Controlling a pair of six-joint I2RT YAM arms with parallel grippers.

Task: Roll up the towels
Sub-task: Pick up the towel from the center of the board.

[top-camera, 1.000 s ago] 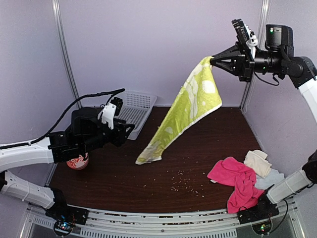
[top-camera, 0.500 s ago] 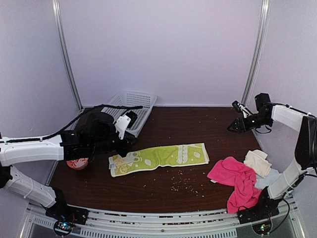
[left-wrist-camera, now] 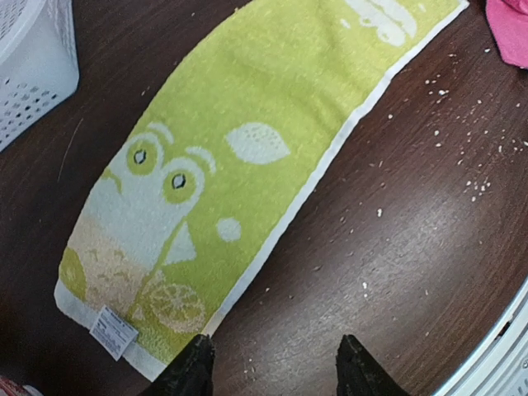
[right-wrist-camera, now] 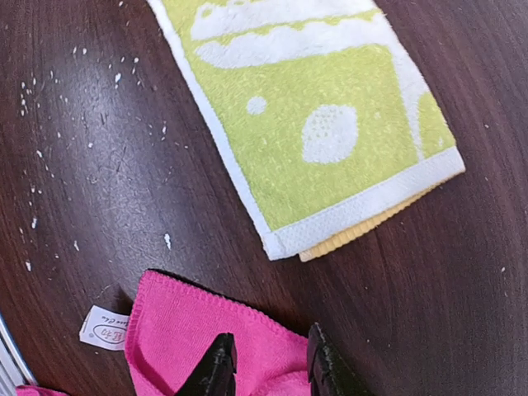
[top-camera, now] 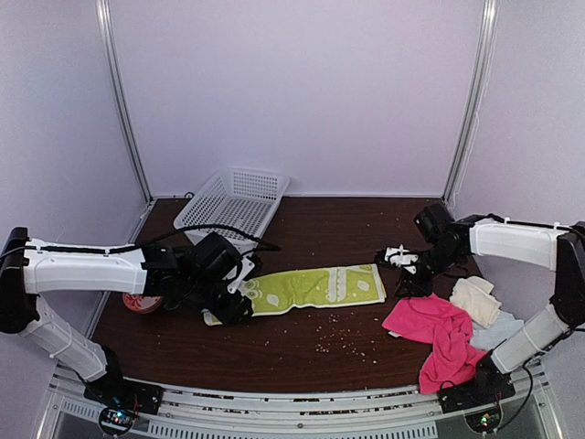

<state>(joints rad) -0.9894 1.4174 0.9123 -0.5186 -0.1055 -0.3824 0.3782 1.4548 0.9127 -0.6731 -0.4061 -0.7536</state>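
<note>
Top external: a lime-yellow towel (top-camera: 315, 287) lies flat and lengthwise on the dark table (top-camera: 302, 229), with one arm at each of its ends.
Left gripper (left-wrist-camera: 272, 367): released, its two black fingertips standing apart over bare wood with nothing between them.
Towel, near the left gripper: the end with the sewn-in tag (left-wrist-camera: 113, 332) lies to the left of the fingertips, and the white hem's corner is just beside one of them.
Right gripper (right-wrist-camera: 268, 367): jaws parted and clasping nothing, low over the edge of the hot-pink towel (right-wrist-camera: 206, 338), whose cloth shows beneath and between the fingertips.
Towel, near the right gripper: the other end lies just ahead of the fingers, apart from the pink cloth, with a pale-yellow under-layer peeping from beneath the white hem.
Hot-pink towel: a crumpled heap running from under the right gripper back toward that arm's base.
Cream towel (top-camera: 475, 300): bunched just beside the pink one, behind the right gripper.
Pale-blue towel (top-camera: 501, 331): touching the cream and pink towels, largely hidden beneath them.
White basket (top-camera: 233, 201): beyond the left gripper, close to the towel's tagged end.
Crumbs (top-camera: 334, 343): pale specks scattered on the wood alongside the towel.
</note>
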